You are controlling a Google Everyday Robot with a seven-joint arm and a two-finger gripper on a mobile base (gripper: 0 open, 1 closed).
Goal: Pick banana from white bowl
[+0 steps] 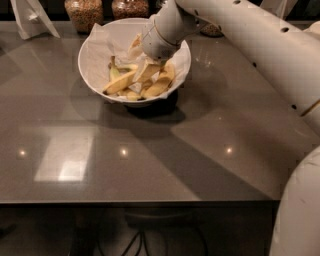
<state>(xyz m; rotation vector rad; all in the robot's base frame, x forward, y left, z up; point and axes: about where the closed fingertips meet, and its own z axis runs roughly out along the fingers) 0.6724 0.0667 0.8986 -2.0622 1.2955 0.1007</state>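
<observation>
The white bowl (92,60), lined with crumpled white paper, stands at the back middle of the grey table. Several yellow bananas lie in it. The longest, nearly straight banana (120,82) lies slanted at the bowl's front left, its upper right end under the gripper. A shorter curved banana (159,86) lies to its right, and a greenish one (114,73) behind it. My gripper (146,69) reaches down into the bowl from the right, right over the bananas' middle. Its wrist hides the bowl's back right part.
Two glass jars of grains (84,12) (130,7) stand behind the bowl. A white paper object (32,20) is at the back left. My white arm (260,45) spans the right side. The table's front edge (140,201) runs across the bottom.
</observation>
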